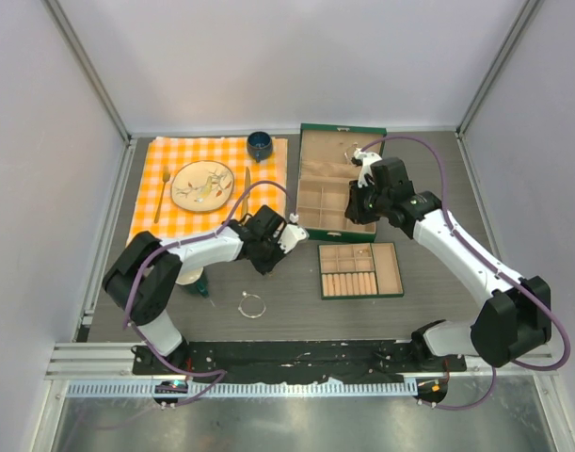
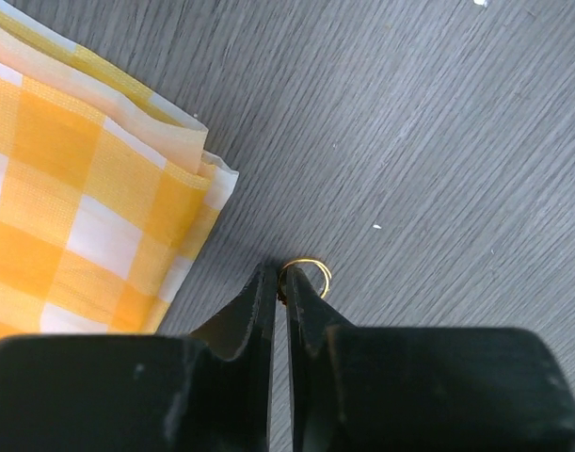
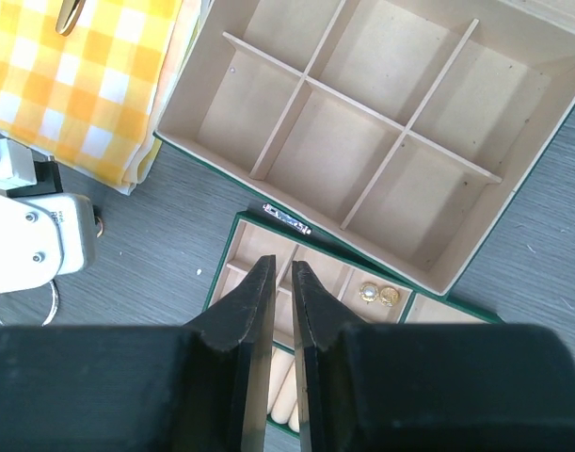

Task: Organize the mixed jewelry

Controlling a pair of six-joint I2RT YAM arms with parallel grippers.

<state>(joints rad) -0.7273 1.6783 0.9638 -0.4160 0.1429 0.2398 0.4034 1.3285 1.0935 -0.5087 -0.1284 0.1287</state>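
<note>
My left gripper (image 2: 279, 280) is shut on a small gold ring (image 2: 307, 267), pinched at its fingertips just over the grey table, beside the corner of the checked cloth; it shows in the top view (image 1: 289, 230). A thin silver bangle (image 1: 252, 305) lies flat on the table near the front; part of it shows in the right wrist view (image 3: 23, 303). My right gripper (image 3: 280, 267) is shut and empty, hovering above the green tray (image 3: 221, 256), left of two gold studs (image 3: 378, 295) in one tray compartment. In the top view it (image 1: 355, 212) is over the box's near edge.
The open green box (image 1: 308, 179) with beige dividers (image 3: 353, 104) stands behind the tray (image 1: 398, 273). An orange checked cloth (image 1: 165, 221) at the left holds a plate (image 1: 202, 185), a gold fork (image 1: 161, 193), a knife (image 1: 247, 185) and a dark blue cup (image 1: 260, 145).
</note>
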